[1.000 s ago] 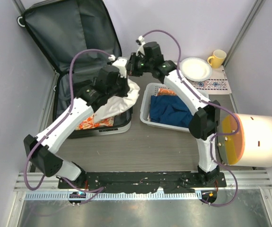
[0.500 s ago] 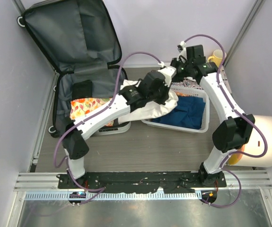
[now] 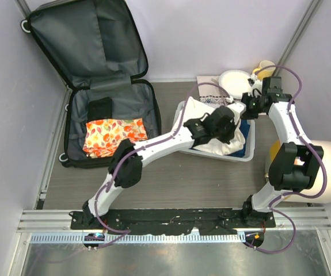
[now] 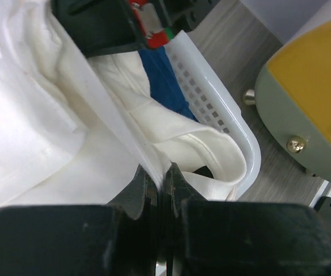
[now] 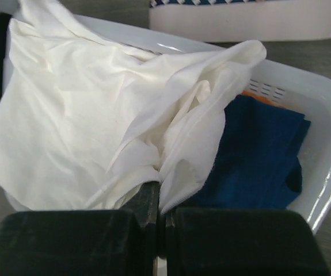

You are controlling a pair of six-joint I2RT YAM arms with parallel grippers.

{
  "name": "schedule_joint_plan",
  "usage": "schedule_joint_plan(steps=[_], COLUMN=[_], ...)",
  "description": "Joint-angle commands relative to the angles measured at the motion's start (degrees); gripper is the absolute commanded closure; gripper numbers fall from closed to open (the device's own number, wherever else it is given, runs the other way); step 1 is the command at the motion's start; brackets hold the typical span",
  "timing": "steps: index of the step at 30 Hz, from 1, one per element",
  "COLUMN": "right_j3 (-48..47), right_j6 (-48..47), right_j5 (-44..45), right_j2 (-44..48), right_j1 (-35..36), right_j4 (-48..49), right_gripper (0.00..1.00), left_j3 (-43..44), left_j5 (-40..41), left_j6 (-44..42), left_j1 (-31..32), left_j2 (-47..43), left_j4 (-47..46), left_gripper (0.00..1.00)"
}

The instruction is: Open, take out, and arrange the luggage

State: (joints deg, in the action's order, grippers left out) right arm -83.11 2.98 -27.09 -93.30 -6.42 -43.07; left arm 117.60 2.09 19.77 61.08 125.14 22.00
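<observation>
The luggage [image 3: 90, 69] lies open at the back left, its lid leaning on the wall. An orange floral cloth [image 3: 114, 135] rests in its lower half. A white cloth [image 3: 211, 112] is draped over the white basket [image 3: 247, 155], covering most of a blue cloth [image 5: 257, 161]. My left gripper [image 4: 164, 172] is shut on a fold of the white cloth [image 4: 44, 115] at the basket's near rim [image 4: 234, 132]. My right gripper [image 5: 159, 187] is shut on another edge of the white cloth [image 5: 96, 115], at the basket's right side.
A white plate [image 3: 237, 80], a yellow mug [image 3: 263, 69] and a patterned mat [image 3: 211, 92] sit behind the basket. A white appliance with an orange lid [image 3: 320, 172] stands at the right. A black pouch [image 3: 100, 107] lies in the luggage.
Both arms have carried the white cloth rightwards from the luggage to over the basket. The floral cloth is now uncovered in the luggage.
</observation>
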Motion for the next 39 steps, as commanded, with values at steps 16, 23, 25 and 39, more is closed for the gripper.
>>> schedule_joint_plan(steps=[16,23,25,39], right_j3=[-3.3,-10.7,-12.4,-21.0], right_j6=[-3.7,-3.1,-3.2,6.8], right_j5=[10.7,12.7,14.5,13.8], right_j2=[-6.5,-8.0,-8.1,-10.9], right_j1=[2.5,6.4,10.3,25.7], right_j4=[14.3,12.9,12.9,11.5], right_gripper=[0.19,0.15,0.15,0.15], left_j3=[1.4,-13.2,-18.5,-48.5], left_j5=[-10.2,-16.8,-16.7,-14.4], left_j6=[1.6,-2.2,-2.3,-29.9], left_j1=[-6.3,-21.2,-28.0,-39.7], left_j2=[-8.1,-26.9,-32.3,-41.7], left_j4=[4.7,8.4,10.3,12.2], left_gripper=[0.09,0.09,0.1,0.11])
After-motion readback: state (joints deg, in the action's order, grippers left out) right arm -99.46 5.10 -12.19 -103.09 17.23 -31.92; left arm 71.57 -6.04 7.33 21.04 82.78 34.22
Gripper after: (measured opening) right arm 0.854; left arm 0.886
